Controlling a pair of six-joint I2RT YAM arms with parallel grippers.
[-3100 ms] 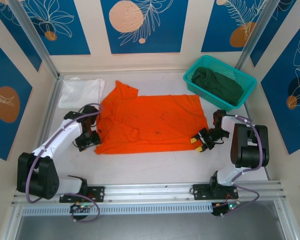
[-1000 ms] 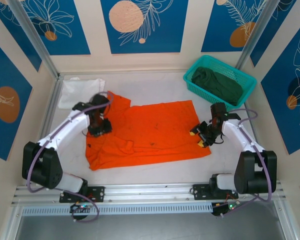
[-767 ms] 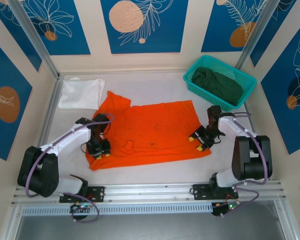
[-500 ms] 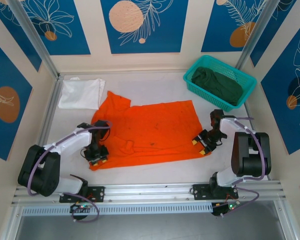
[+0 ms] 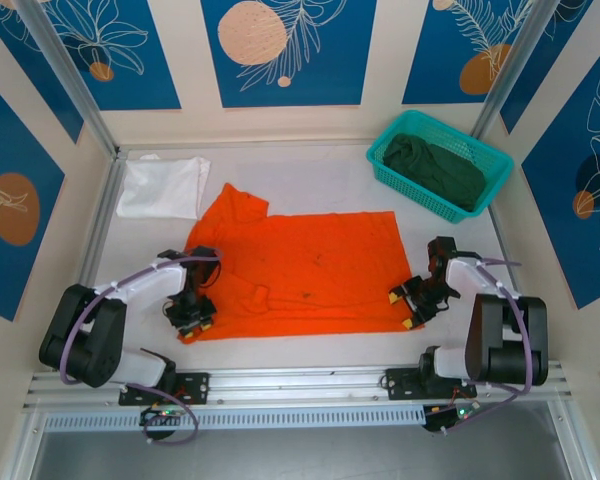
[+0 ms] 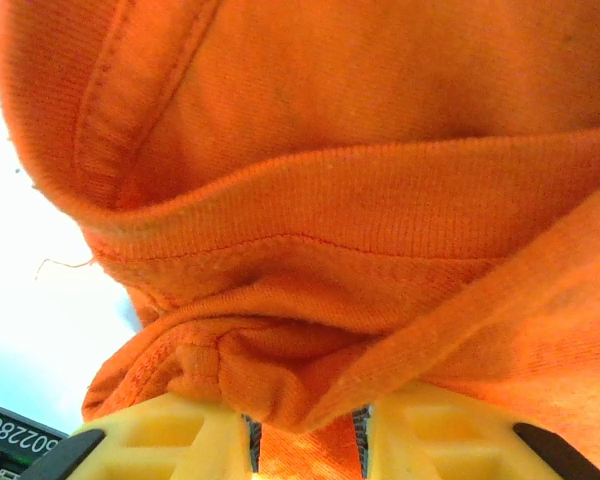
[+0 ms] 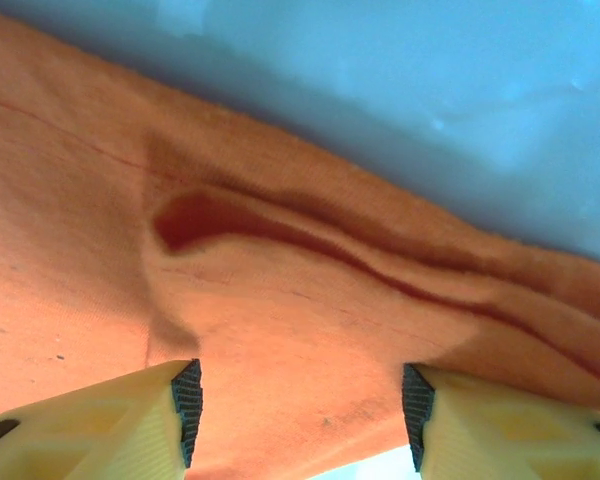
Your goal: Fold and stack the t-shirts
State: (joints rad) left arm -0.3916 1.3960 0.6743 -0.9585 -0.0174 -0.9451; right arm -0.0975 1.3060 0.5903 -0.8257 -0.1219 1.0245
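Legend, near edge of the fold. My left gripper point(image 5: 191, 313) is narrowed onto a bunched hem of the orange t-shirt point(image 5: 305, 265), with a ridge of cloth not yet pinched between its yellow fingers point(image 6: 170, 440). My right gripper point(image 5: 412, 300) stands wide, jaws well apart, and the opposite near corner of the shirt lies between them unpinched. From both grippers the shirt spreads away across the table point(image 5: 310, 345), mostly flat, with one sleeve reaching out beyond the left gripper. The risk, as I judge it, is that lifting with only the left gripper closed would raise one corner only. The cloth would then drag askew and the fold would come out crooked. The left pinch would also take in several layers, so the hem may twist or slip out under tension. The right jaws could close on a wrinkle instead of the true edge. The white t-shirt point(image 5: 163, 187) lies folded beyond the left gripper, near that sleeve. The dark green t-shirt point(image 5: 435, 168) is heaped in the teal basket point(image 5: 376, 160) beyond the right gripper, close enough to crowd a wide sweep.
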